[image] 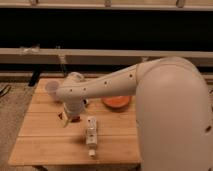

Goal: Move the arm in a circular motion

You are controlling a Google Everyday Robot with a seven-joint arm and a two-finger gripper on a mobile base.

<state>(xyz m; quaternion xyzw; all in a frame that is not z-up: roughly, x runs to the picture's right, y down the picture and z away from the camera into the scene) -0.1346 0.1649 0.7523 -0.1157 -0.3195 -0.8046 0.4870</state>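
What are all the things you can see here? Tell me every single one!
table: one, light brown wood, middle of the view
bowl: one, orange, far side of the table, partly behind the arm
cup: one, white, far left of the table, beside the arm's end
small red thing: one, red, on the table by the gripper; too small to name
white object: one, white, lying near the table's front edge
arm: one, cream-white, reaching in from the right
gripper: one, cream-white, low over the table's left part
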